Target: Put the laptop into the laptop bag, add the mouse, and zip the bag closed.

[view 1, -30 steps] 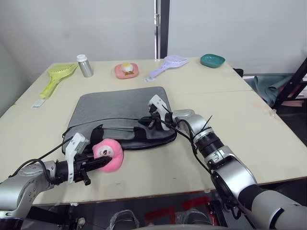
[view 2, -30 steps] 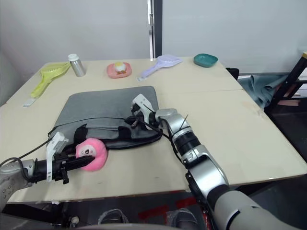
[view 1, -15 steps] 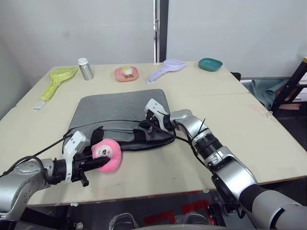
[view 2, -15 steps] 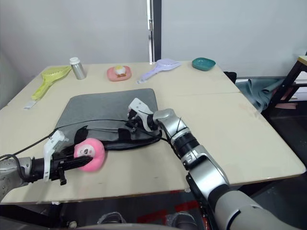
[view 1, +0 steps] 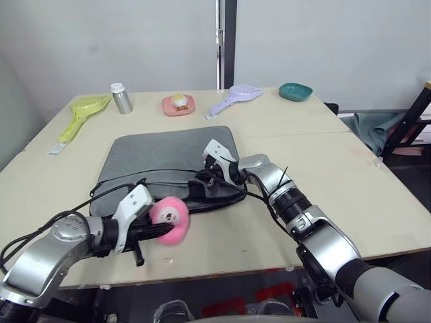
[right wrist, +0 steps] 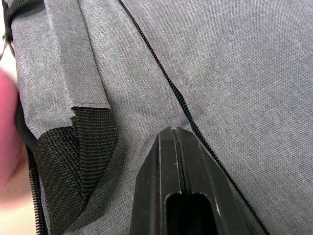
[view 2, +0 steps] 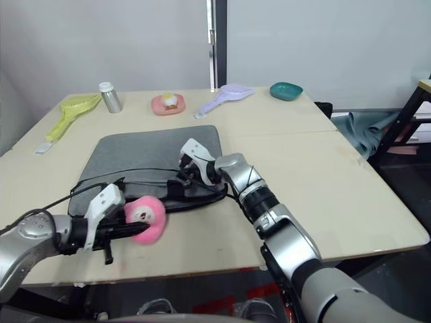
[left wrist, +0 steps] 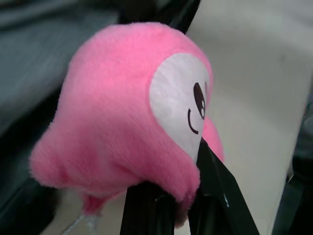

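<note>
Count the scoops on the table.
2: a yellow-green scoop at the far left corner, left of the metal canister, and a lilac scoop at the far edge beside the teal dish.

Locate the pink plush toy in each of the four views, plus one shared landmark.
Left eye view: pink plush toy, lower left of centre, in the left claw.
Right eye view, lower left.
Left wrist view, centre.
Right wrist view: pink blur at one edge.
Landmark: laptop bag.
</note>
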Available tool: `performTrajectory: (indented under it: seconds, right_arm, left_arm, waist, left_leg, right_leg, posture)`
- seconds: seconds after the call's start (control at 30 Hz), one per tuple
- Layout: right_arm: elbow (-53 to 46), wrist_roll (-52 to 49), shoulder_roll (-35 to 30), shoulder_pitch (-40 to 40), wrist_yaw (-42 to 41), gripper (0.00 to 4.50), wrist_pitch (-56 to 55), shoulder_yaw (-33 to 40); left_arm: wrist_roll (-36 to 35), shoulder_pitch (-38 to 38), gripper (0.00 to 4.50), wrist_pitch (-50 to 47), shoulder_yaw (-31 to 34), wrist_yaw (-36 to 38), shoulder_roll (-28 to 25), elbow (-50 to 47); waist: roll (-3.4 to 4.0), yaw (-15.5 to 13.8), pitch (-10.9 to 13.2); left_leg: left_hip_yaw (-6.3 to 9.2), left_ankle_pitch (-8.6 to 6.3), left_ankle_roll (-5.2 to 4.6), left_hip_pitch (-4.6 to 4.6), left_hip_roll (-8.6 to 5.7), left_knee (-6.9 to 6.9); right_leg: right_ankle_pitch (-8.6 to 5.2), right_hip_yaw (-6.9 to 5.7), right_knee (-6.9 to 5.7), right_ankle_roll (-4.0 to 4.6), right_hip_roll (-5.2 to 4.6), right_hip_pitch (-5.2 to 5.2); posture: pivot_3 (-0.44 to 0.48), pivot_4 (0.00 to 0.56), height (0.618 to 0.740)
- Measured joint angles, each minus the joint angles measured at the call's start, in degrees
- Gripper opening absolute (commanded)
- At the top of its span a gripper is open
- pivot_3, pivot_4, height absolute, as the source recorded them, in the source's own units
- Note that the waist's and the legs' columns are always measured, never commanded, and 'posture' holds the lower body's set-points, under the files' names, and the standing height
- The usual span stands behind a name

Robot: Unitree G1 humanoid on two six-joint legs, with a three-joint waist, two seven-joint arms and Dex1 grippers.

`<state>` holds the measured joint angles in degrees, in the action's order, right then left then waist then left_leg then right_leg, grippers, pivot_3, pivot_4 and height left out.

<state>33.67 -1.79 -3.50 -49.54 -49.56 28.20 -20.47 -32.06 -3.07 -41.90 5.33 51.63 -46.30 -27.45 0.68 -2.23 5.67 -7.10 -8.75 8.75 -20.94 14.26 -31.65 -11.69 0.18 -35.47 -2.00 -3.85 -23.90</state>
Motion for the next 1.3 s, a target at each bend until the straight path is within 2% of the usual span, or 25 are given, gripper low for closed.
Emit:
performTrajectory:
  seconds: [0.2,0.37,0.47,0.57,0.7,0.87,0.97,1.13,1.2,1.3]
  right_arm:
    - [-0.2,0.0,0.2,0.0,-0.2,0.0,0.1,0.0]
    - [-0.3,0.1,0.0,-0.1,-0.3,0.0,0.5,0.0]
    - [-0.3,0.1,-0.2,-0.3,-0.9,0.0,0.6,0.0]
    - [-0.3,0.1,-0.3,-0.3,-1.1,0.0,0.8,0.0]
    - [-0.5,0.1,-0.3,-0.3,-1.1,0.0,1.0,0.0]
    - [-0.6,0.1,-0.3,-0.3,-1.1,0.0,1.1,0.0]
    - [-0.6,0.1,-0.2,-0.4,-1.1,0.0,1.1,0.0]
    - [-0.5,0.0,-0.5,-0.9,-1.6,0.0,1.3,0.2]
    - [-0.7,-0.2,-0.5,-1.2,-2.3,0.0,1.7,0.3]
    - [-3.1,-2.6,-1.6,-1.1,-4.1,0.0,5.2,2.6]
  left_arm:
    - [-1.3,1.5,0.14,1.9,-4.0,1.8,2.1,-2.0]
    - [-3.7,5.9,0.14,1.9,-8.8,4.8,5.6,-2.5]
    - [-4.2,7.9,0.14,1.7,-10.6,6.8,6.5,-1.1]
    - [-4.2,10.4,0.14,1.8,-12.6,7.2,9.7,2.4]
    - [-3.5,11.3,1.5,2.1,-13.3,7.1,10.5,4.6]
    - [-2.7,7.7,3.33,2.7,-11.7,7.6,4.7,4.6]
    - [-1.4,4.4,4.36,3.5,-8.6,7.9,-0.3,3.1]
    - [-3.6,0.1,4.36,1.6,1.2,8.1,-6.4,0.5]
    - [-6.5,-2.3,4.36,0.5,6.9,9.6,-7.9,0.0]
    - [-12.3,-4.2,4.36,-0.9,19.2,12.5,-8.7,0.5]
  waist:
    - [-0.14,0.1,-0.1]
    - [-0.18,0.0,-0.1]
    - [-0.2,0.1,-0.1]
    - [-0.15,0.1,-0.1]
    - [-0.14,0.2,-0.1]
    - [-0.11,0.3,-0.1]
    - [-0.08,0.3,-0.1]
    - [0.07,0.3,0.1]
    - [0.07,0.3,0.1]
    - [-0.12,0.0,0.5]
  left_leg:
    - [-0.02,0.0,0.0,-0.04,0.0,0.02]
    - [-0.03,0.0,0.0,-0.02,0.0,0.02]
    - [-0.08,0.0,0.0,-0.02,-0.01,0.02]
    - [-0.09,0.0,0.0,-0.02,-0.01,0.03]
    - [-0.09,0.0,0.01,-0.01,0.01,0.07]
    - [-0.09,0.0,0.01,-0.02,0.01,0.1]
    - [-0.09,-0.01,0.01,-0.02,0.01,0.1]
    - [-0.09,-0.02,0.02,-0.03,0.01,0.14]
    - [-0.09,-0.02,0.02,-0.08,0.01,0.14]
    - [-0.09,-0.01,0.03,-0.21,0.01,0.15]
  right_leg:
    - [-0.01,0.0,0.05,-0.01,0.0,-0.03]
    - [0.0,0.01,0.02,-0.01,0.0,-0.03]
    - [0.0,0.06,0.04,-0.01,0.0,-0.06]
    - [0.0,0.06,0.04,-0.01,0.02,-0.07]
    - [0.0,0.06,0.04,-0.01,0.02,-0.08]
    - [-0.01,0.06,0.05,-0.03,0.02,-0.1]
    - [-0.03,0.07,0.06,-0.05,0.01,-0.1]
    - [-0.06,0.08,0.07,-0.1,0.03,-0.13]
    - [-0.06,0.08,0.07,-0.1,0.03,-0.18]
    - [-0.06,0.08,0.08,-0.09,0.16,-0.43]
  posture:
    - [0.0,0.15,0.74]
    - [0.0,0.15,0.74]
    - [0.0,0.15,0.74]
    - [0.0,0.15,0.74]
    - [0.0,0.15,0.74]
    - [0.0,0.15,0.74]
    - [0.0,0.15,0.74]
    - [0.0,0.15,0.74]
    - [0.0,0.15,0.74]
    - [0.0,0.15,0.74]
